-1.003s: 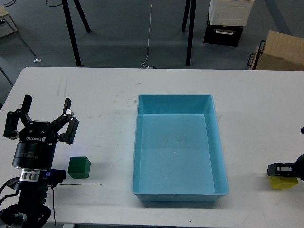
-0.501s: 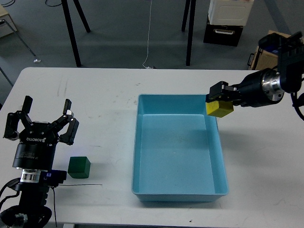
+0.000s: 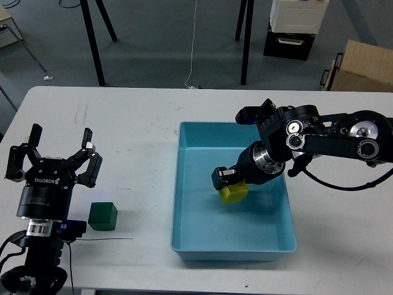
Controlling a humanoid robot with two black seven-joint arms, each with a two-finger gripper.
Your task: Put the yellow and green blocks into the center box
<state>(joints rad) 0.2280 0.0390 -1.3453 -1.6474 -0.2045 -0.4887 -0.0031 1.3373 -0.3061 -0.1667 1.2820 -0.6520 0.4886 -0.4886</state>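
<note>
Left claw (image 3: pixel 58 153) first, nearest the camera: fingers spread wide and gripping nothing, hanging above the white worktop (image 3: pixel 123 123) at the near left. Just beside it, toward the front edge, sits the green block (image 3: pixel 102 216), flat on the surface and untouched, well apart from the blue box (image 3: pixel 282 203). A thin dark wire (image 3: pixel 104 238) runs along just in front of the block.

Further in now, and this is where the action is. The right arm reaches across from the right side and down into the box, and the right claw (image 3: pixel 232 183) is pinching the yellow block (image 3: pixel 234 193) low inside, roughly mid-box. Whether the block actually touches the floor of the box can't be told from this angle.

So the step in hand looks like the yellow delivery, very nearly complete. The next move calls for the right claw to part its fingers and let the block settle, then lift straight up without dragging it against the box wall. After that the green block is the job, and the left claw, already spread and so close, looks well set to take it.
</note>
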